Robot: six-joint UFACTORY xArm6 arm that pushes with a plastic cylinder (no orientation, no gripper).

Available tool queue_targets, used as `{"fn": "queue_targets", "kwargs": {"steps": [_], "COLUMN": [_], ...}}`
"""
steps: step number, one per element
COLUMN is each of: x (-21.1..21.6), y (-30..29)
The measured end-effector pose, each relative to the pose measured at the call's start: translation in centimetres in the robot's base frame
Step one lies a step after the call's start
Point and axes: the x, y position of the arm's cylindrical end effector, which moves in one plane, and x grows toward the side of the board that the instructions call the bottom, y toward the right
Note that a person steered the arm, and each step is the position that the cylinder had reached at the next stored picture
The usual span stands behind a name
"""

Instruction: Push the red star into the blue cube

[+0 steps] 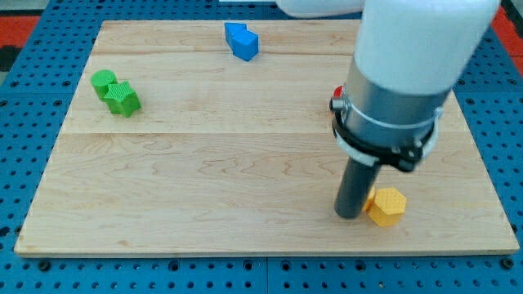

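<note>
The blue cube (242, 41) sits near the view's top edge of the wooden board (204, 163), left of centre. Only a small red sliver (335, 103) shows at the left edge of my arm's body, right of centre. It may be the red star, but its shape is hidden behind the arm. My tip (350, 216) rests on the board at the lower right, far below and right of the blue cube. It is directly left of a yellow hexagon block (386, 206) and touching or almost touching it.
A green round block (103, 80) and a green ridged block (123, 100) sit together, touching, at the view's upper left. The arm's wide grey and white body (400, 73) hides the board's upper right part. A blue pegboard surrounds the board.
</note>
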Motion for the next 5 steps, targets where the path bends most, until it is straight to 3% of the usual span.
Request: {"fn": "queue_targets", "kwargs": {"steps": [1,3,5], "x": [-6.6,-7.9,-12.5], "y": [-1.3,6.5,6.1]}}
